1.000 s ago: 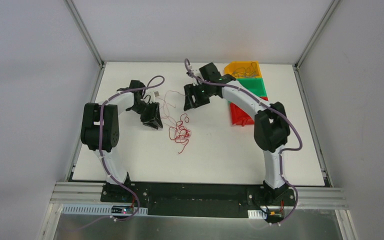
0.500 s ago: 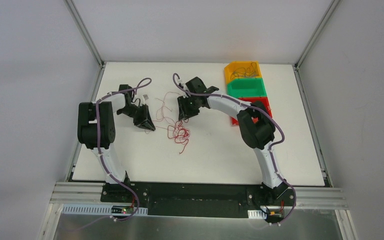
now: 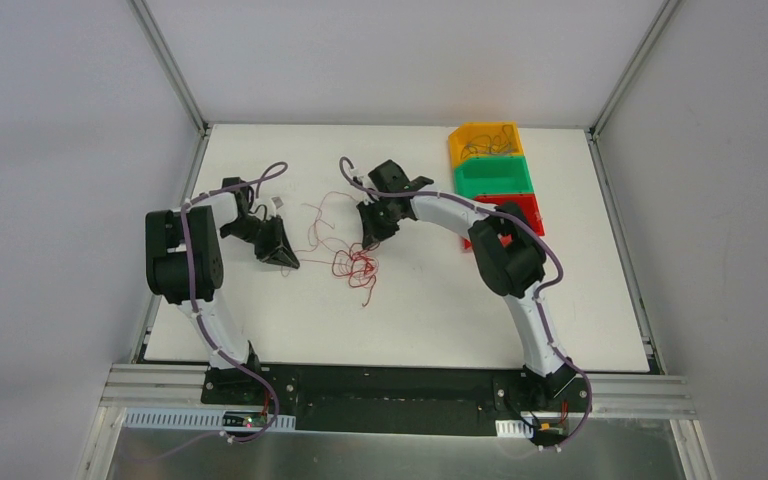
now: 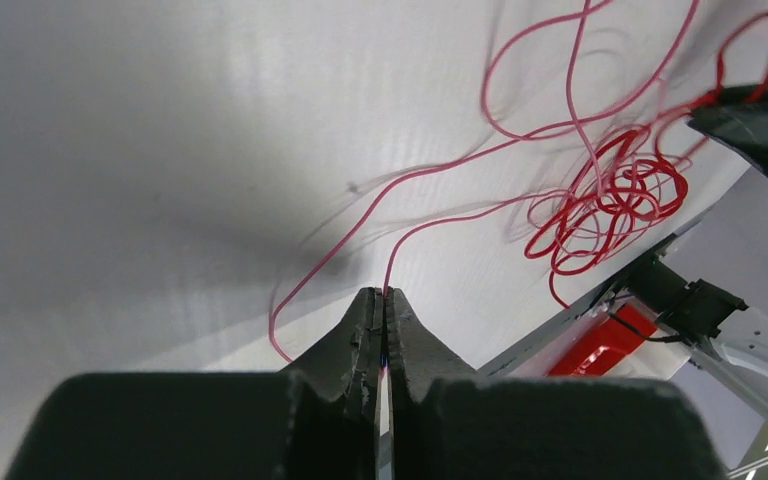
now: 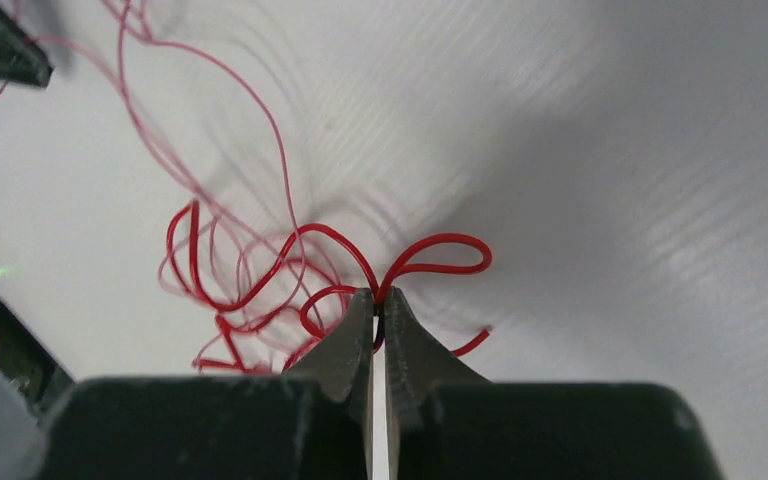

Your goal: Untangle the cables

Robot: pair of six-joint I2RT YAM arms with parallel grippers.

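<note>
A tangle of thin red cables (image 3: 353,265) lies mid-table, with loose strands trailing up and left. My left gripper (image 3: 285,257) sits left of the tangle, shut on one red cable; in the left wrist view that strand (image 4: 430,222) runs from the tips of the left gripper (image 4: 384,293) to the knot of cables (image 4: 605,205). My right gripper (image 3: 370,238) is just above the tangle, shut on a red cable loop (image 5: 438,255) at the tips of the right gripper (image 5: 378,296), the knot (image 5: 245,290) to its left.
Three bins stand at the back right: yellow (image 3: 484,141), green (image 3: 495,176) and red (image 3: 520,208), the yellow one holding wires. A small white piece (image 3: 277,202) is fixed to the left arm. The table's edges (image 3: 175,240) run close to the left arm.
Both grippers closed on red cables. The left arm moved left and down, drawing a strand out. The right arm swung left and down to the tangle.
</note>
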